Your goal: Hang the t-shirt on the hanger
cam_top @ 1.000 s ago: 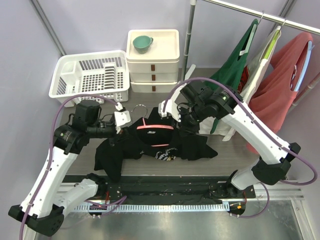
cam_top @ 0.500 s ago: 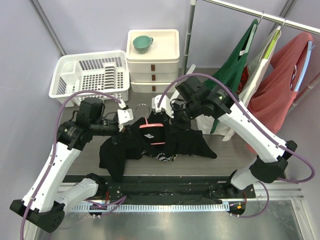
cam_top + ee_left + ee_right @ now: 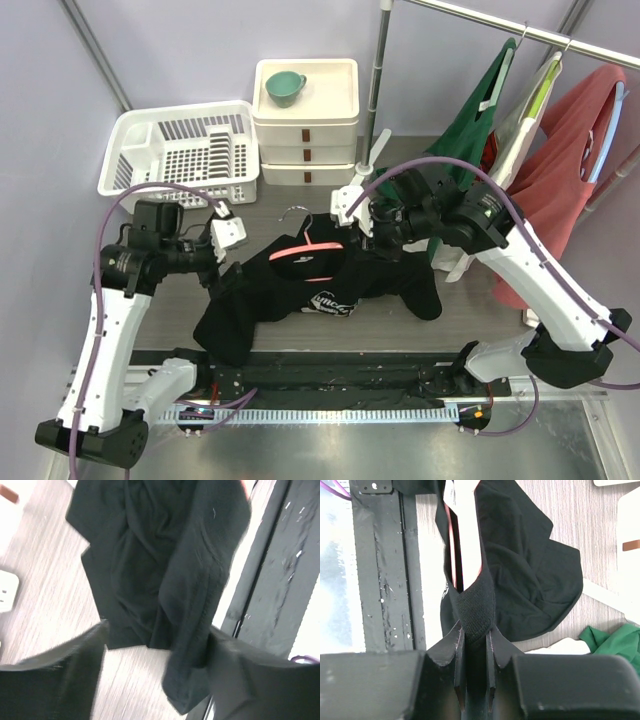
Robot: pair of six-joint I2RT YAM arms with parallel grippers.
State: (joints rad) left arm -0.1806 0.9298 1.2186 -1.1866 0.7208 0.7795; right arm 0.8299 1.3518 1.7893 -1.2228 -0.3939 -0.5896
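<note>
The black t-shirt (image 3: pixel 330 290) lies spread on the table with its white print up. The pink hanger (image 3: pixel 302 252) sits in the neck opening, its metal hook (image 3: pixel 293 210) pointing away from me. My right gripper (image 3: pixel 372 232) is shut on the t-shirt's ribbed collar (image 3: pixel 475 612), which it holds lifted at the shirt's right shoulder, with the hanger's pink arm (image 3: pixel 451 540) just beyond. My left gripper (image 3: pixel 222 232) stands open at the left sleeve. In the left wrist view a fold of the t-shirt (image 3: pixel 165 580) hangs between the wide-spread fingers (image 3: pixel 240 680), close to the right one.
A white dish rack (image 3: pixel 180 150) stands at the back left and white drawers (image 3: pixel 305 130) with a teal cup (image 3: pixel 285 87) behind the shirt. At the right a rail carries a dark green garment (image 3: pixel 465 140) and a salmon-red one (image 3: pixel 560 180). A black mat (image 3: pixel 330 375) edges the front.
My left gripper has opened, let go of the left sleeve and drawn back to the left. My right gripper has lifted the collar a little, and the shirt has spread out.
</note>
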